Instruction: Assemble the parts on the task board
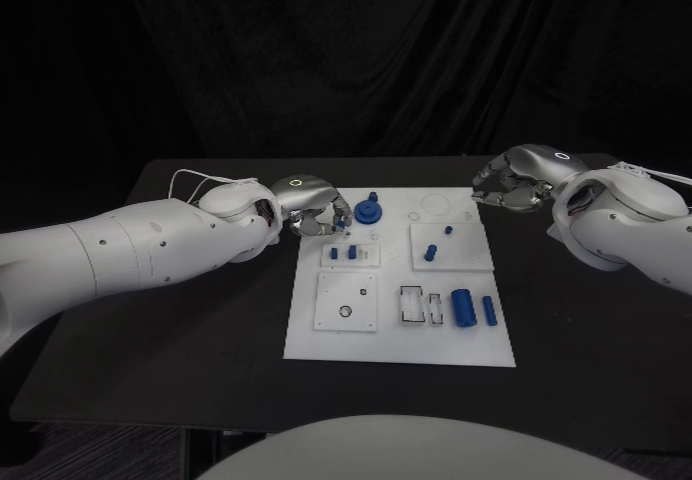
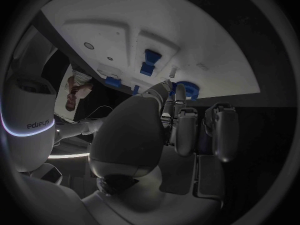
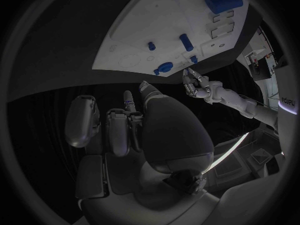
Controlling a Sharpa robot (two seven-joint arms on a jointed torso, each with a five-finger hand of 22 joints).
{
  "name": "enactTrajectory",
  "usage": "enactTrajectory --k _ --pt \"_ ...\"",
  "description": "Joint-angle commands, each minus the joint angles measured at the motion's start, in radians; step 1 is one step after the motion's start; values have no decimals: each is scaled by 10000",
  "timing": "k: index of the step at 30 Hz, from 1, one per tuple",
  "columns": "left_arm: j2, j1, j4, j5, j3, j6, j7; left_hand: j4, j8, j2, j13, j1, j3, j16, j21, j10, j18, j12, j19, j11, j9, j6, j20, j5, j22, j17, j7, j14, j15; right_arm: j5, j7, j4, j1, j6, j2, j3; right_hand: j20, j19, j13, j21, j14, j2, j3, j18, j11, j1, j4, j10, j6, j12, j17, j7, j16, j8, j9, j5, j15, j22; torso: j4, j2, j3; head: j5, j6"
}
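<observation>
task board point(image 1: 329, 340) lies between the hands; left hand point(image 1: 315, 208) and right hand point(image 1: 506, 187) grasps unclear.

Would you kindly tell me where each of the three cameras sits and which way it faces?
Head view: on the robot's head, looking down at the task board; both arms enter, left hand, right hand.
Left wrist view: behind the left hand, facing the board's far edge and a blue gear-like part.
Right wrist view: behind the right hand, facing the board from off its edge.
Shared: all show the board; the right wrist view also shows the left hand.
</observation>
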Motion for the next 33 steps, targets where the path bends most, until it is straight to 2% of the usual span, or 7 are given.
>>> enactTrajectory --k 1,6,14,18,33 --pt "69 -36 -62 18 9 146 -127 13 -29 -81 -17 -16 -26 -42 -37 -20 -155 -36 -53 52 3 -23 -42 -40 2039 320 62 12 21 -33 -115 19 -33 82 -6 7 8 -56 2120 -49 758 21 66 115 61 53 9 439 69 -36 1833 -5 -60 -37 -11 41 65 1647 -22 -11 3 -4 -2" --pt "154 -92 -184 18 9 182 -149 17 -38 -88 -37 -26 -30 -62 -54 -26 -151 -72 -65 59 -5 -21 -46 -59 2033 285 64 -6 24 -33 -123 29 -39 95 -7 7 9 -70 2079 -89 748 26 73 123 60 53 12 391 67 -77 1810 -7 -88 -43 -17 37 65 1636 -4 -2 2 -38 -2" --pt "268 -164 -257 18 9 184 -139 24 -57 -96 -63 -40 -36 -91 -87 -34 -144 -120 -90 62 -19 -32 -48 -90 2022 238 59 -32 28 -33 -131 41 -41 113 -11 7 9 -84 2045 -126 742 26 76 130 60 52 15 352 66 -111 1794 -6 -109 -47 -22 31 64 1626 -19 7 12 -35 -2" --pt "316 -180 -273 18 10 193 -132 28 -63 -97 -69 -45 -38 -100 -95 -36 -142 -131 -97 63 -23 -36 -49 -95 2019 222 58 -41 28 -33 -128 30 -41 117 -3 7 9 -86 2039 -131 740 26 77 131 60 52 15 345 66 -117 1790 -6 -114 -48 -23 30 64 1624 -28 11 21 -24 -2" --pt "456 -212 -344 18 10 290 -154 33 -95 -97 -91 -53 -39 -157 -172 -15 -124 -168 -157 60 -43 -63 -49 -112 1993 124 53 -99 30 -33 -109 10 -60 114 6 7 10 -104 2002 -180 728 27 81 140 60 52 17 303 66 -154 1761 -6 -151 -53 -28 23 63 1610 -17 -17 18 -34 -2"
